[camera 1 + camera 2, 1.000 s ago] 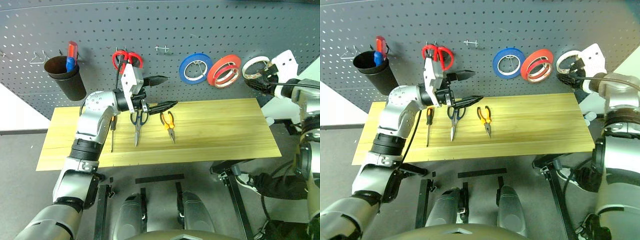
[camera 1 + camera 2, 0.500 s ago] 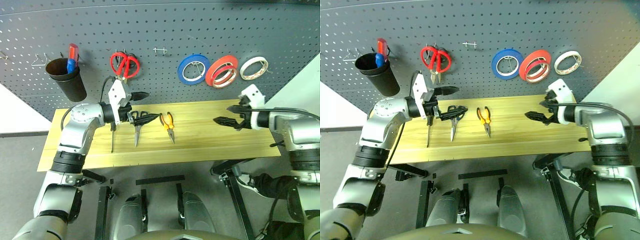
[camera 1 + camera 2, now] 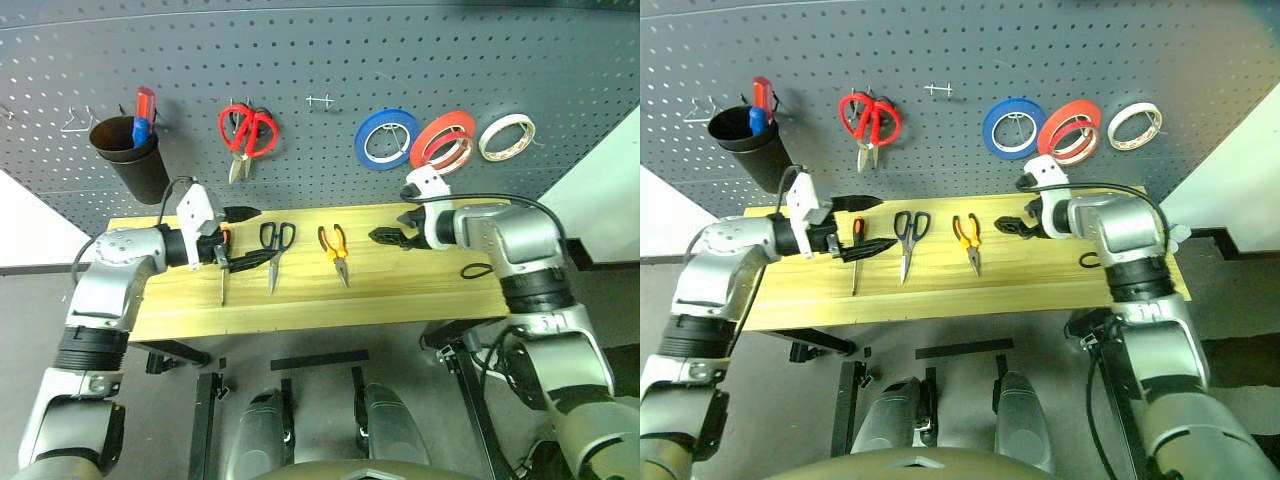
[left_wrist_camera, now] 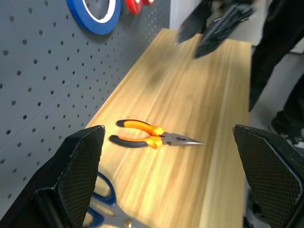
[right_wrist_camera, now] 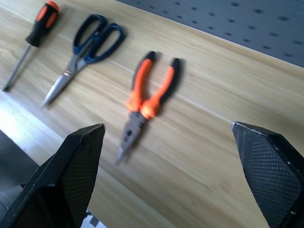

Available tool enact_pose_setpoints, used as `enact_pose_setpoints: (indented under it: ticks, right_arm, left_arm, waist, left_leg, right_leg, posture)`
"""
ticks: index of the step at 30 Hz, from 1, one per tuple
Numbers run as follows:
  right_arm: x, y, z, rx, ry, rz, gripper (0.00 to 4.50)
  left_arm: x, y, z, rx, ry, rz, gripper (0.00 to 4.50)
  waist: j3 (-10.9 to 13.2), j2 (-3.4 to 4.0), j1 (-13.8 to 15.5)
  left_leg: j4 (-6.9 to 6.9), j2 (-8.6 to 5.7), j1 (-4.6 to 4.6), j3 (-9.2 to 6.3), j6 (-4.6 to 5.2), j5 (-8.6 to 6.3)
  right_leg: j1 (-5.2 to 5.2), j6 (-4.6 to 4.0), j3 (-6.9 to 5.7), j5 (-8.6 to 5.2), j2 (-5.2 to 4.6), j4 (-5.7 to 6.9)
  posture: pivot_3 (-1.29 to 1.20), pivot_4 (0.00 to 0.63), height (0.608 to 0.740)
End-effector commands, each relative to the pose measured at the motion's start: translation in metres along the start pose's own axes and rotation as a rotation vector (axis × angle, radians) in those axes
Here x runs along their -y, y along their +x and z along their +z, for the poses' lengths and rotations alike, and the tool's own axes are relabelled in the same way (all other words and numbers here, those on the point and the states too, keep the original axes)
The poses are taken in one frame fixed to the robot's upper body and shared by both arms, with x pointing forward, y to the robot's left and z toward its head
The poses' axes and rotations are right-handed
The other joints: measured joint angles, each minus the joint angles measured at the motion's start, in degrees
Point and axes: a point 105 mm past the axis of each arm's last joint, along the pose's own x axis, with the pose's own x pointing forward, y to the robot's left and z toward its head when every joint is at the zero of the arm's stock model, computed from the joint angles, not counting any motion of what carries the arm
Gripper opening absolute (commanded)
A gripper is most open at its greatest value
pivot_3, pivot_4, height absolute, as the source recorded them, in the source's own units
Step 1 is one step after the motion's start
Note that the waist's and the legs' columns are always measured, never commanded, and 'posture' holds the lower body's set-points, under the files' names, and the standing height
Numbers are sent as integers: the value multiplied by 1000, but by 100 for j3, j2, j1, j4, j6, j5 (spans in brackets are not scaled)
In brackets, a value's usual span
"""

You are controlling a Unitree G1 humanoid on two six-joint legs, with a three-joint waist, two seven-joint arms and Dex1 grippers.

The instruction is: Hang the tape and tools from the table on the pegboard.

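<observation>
The whitish tape (image 3: 507, 137) hangs at the right end of the dark pegboard (image 3: 320, 50). On the wooden table (image 3: 440, 290) lie, side by side, the orange-and-black screwdriver (image 3: 224, 270), the dark-handled scissors (image 3: 275, 250) and the orange-handled pliers (image 3: 335, 250). My left gripper (image 3: 262, 234) hovers open and empty over the screwdriver's handle, pointing right. My right gripper (image 3: 378, 236) is open and empty just right of the pliers, pointing at them. In the right wrist view the pliers (image 5: 145, 97), scissors (image 5: 85, 50) and screwdriver (image 5: 33, 40) lie ahead of the open fingers.
On the pegboard hang a black cup (image 3: 130, 160) holding a red-and-blue tool (image 3: 143, 112), red scissors (image 3: 245, 135), a blue roll (image 3: 388, 138) and a red roll (image 3: 445, 142). A bare hook (image 3: 322, 99) sits between scissors and rolls. A black cable (image 3: 475, 270) loops on the table's right.
My right gripper let go of the whitish tape on the pegboard and swung down and left to beside the pliers. My left gripper moved down and left to over the screwdriver.
</observation>
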Motion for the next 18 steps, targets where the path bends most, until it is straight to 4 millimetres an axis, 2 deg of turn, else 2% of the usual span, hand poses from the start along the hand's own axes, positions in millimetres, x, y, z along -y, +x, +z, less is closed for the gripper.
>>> enact_pose_setpoints:
  ticks: [1,4,10,18]
  right_arm:
    - [-9,9,18,24,-28,10,4481]
    - [-17,23,21,10,-33,28,4481]
    - [-29,55,21,-25,-54,36,4481]
    - [-29,72,16,-70,-71,6,4481]
  left_arm:
    - [3,-21,29,102,7,-35,4500]
    - [1,-32,34,81,5,-30,4500]
    - [-4,-46,26,3,3,-5,4500]
    - [-6,-55,19,-46,-4,8,4500]
  waist:
    - [0,0,10]
    - [1,-1,6]
    - [6,0,3]
    - [52,-1,12]
  left_leg:
    - [-3,0,0,-1,0,0]
    - [-5,0,-3,-14,1,0]
    - [-10,0,-1,-21,3,-2]
    - [-14,0,-3,-24,10,-6]
  right_leg:
    - [-1,0,0,0,0,0]
    - [-3,0,-1,0,0,0]
    - [-5,-1,0,0,1,0]
    - [-8,-3,1,-1,1,-2]
  posture:
    - [-19,186,732]
    - [-6,196,732]
    - [22,228,732]
    - [47,276,732]
